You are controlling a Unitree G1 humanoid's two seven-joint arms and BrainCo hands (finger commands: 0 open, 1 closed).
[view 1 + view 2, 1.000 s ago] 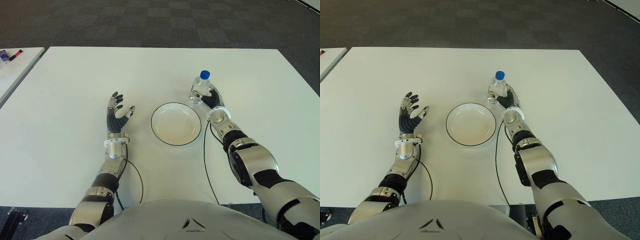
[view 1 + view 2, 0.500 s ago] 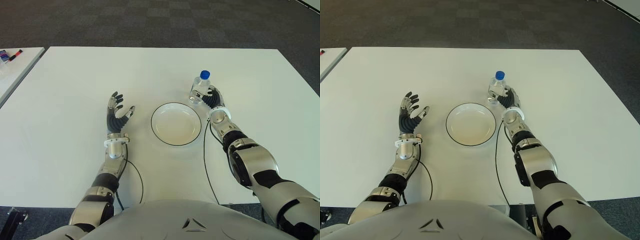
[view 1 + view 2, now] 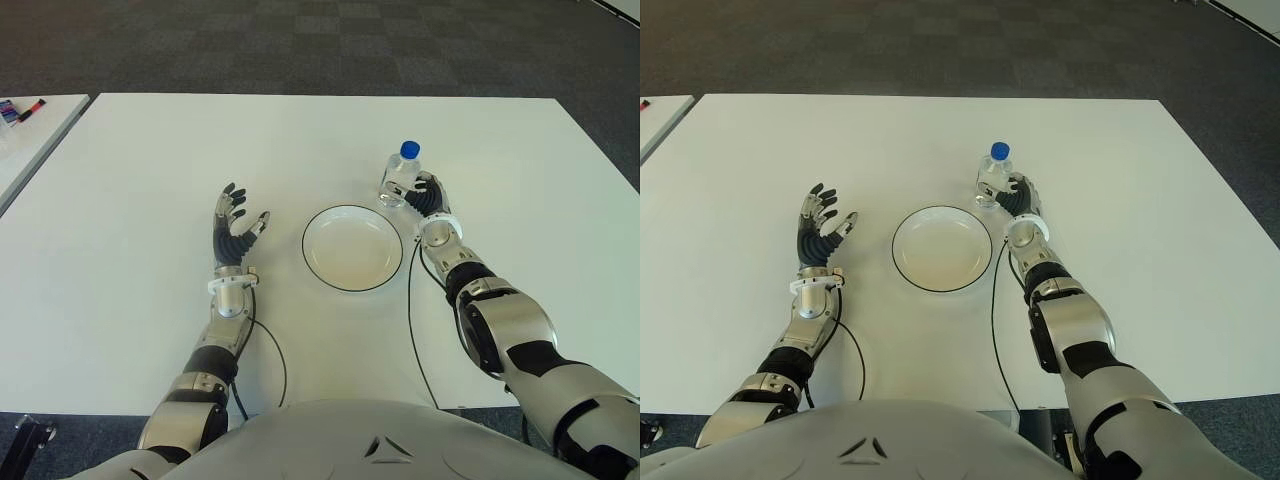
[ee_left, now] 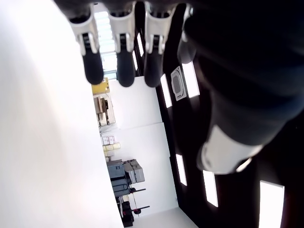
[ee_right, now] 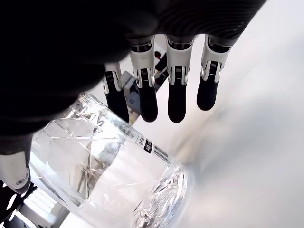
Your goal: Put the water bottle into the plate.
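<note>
Fingers spread, right hand (image 3: 426, 196) flanks the slick, rigid, water-weighted bottle (image 3: 401, 175), its ribbed midsection the likeliest grip.

The robot is built in silver-grey metal with black joints. Each forearm is a chain of rounded silver shells split by black bands, narrowing to a pale ring at the wrist. The left hand (image 3: 233, 225) and the right hand (image 3: 428, 195) have black ribbed palms, and slim fingers (image 5: 176, 90) with silver-white knuckle sections and dark rubbery tips. A thin black cable (image 3: 411, 320) loops from each wrist back toward the smooth grey chest, which carries a small triangular mark.
</note>
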